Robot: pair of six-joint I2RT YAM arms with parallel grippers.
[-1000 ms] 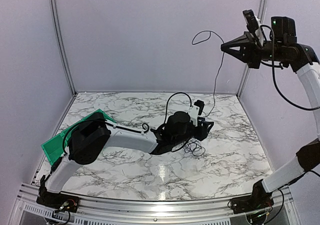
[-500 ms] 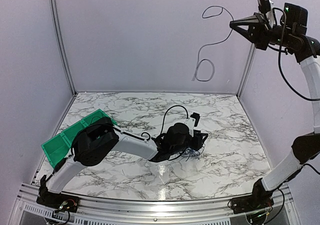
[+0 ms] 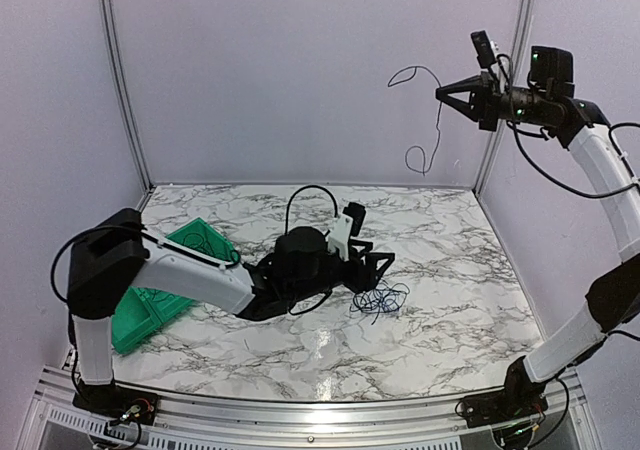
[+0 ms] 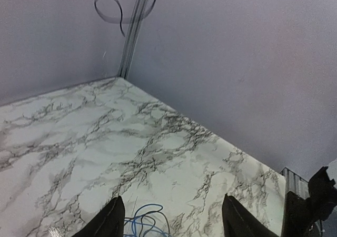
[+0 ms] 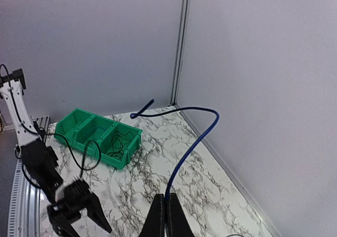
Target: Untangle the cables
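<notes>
1. Between the left fingers (image 4: 113, 221), which stand well apart and grip nothing, a few blue loops of the cable heap (image 4: 146, 224) lie on the tabletop (image 4: 131, 142).
2. Seen from above, the cable heap (image 3: 378, 298) sits just below the tips of the left fingers (image 3: 378, 268), flat on the marble-patterned tabletop (image 3: 470, 290). Thin dark and blue strands cross one another loosely. The fingertips do not touch the strands.
3. The right fingers (image 3: 445, 94) are held high, well above the heap and to its right. They are pressed together on one thin strand, the held cable (image 3: 438, 130).
4. From the right fingers the held cable arcs up into an open loop and also drops to a small curl. It hangs clear of the tabletop, in front of the back wall.
5. In the right wrist view the held cable (image 5: 192, 147) reads blue. It rises from the tips of the right fingers (image 5: 165, 210), bends over and ends in a free tip.
6. The held cable and the cable heap are well apart, with no strand joining them.
7. A green bin (image 3: 135, 320) rests on the tabletop well to the left of the left fingers, partly behind the left arm.
8. The right wrist view shows the green bin (image 5: 79, 122) with three compartments. A thin dark cable lies coiled in one end compartment.
</notes>
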